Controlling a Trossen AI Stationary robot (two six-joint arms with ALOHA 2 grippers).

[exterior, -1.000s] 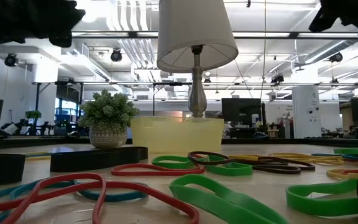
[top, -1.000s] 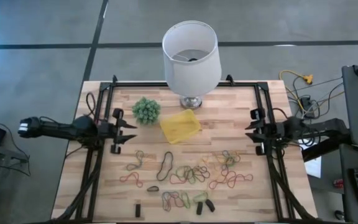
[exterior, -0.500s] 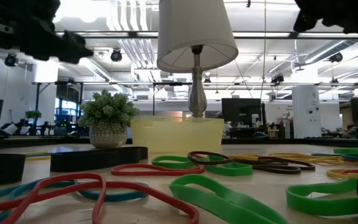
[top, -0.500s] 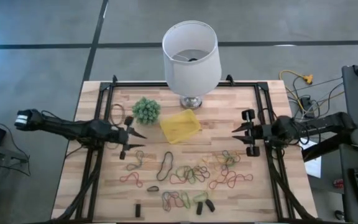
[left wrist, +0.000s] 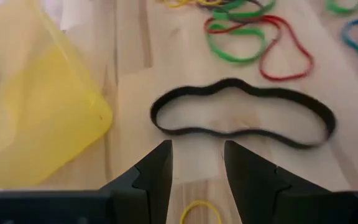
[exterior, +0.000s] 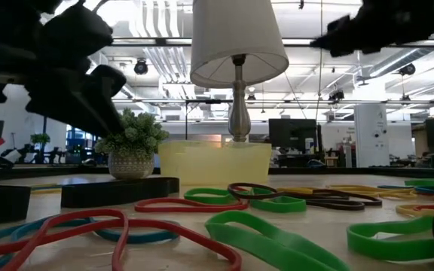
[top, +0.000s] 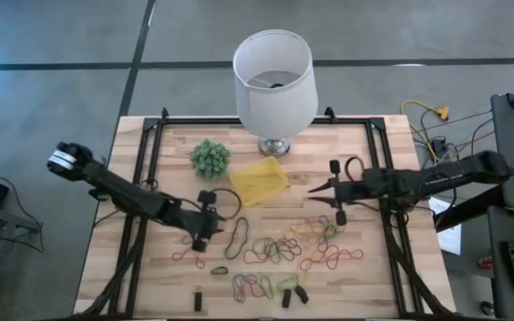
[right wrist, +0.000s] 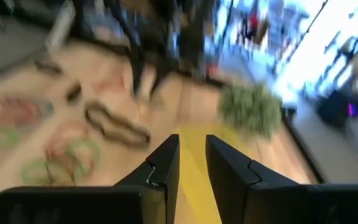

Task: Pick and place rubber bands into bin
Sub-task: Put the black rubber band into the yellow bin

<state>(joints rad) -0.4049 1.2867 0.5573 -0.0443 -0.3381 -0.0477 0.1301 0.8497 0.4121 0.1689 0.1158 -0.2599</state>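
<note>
Several rubber bands (top: 284, 250) in green, yellow, red and orange lie flat and scattered on the near half of the wooden table. A long black band (top: 237, 236) lies left of them and shows in the left wrist view (left wrist: 241, 115). The bin (top: 259, 181), a shallow yellow tray, rests flat in front of the lamp (left wrist: 36, 118). My left gripper (top: 209, 228) is open, just left of the black band and above the wood (left wrist: 197, 149). My right gripper (top: 327, 203) is open, held above the table right of the bin (right wrist: 192, 146).
A white lamp (top: 273, 76) stands at the far edge behind the bin. A fuzzy green ball plant (top: 210, 158) is left of the bin. Small dark stubby pieces (top: 293, 294) lie near the front edge. Black frame rails (top: 141, 223) run along both table sides.
My left gripper has swung from the table's left rail toward the middle and the near side, dropping close to the black band. My right gripper has moved from the right rail toward the table's middle, nearing the bin. The bands and the bin have stayed put.
</note>
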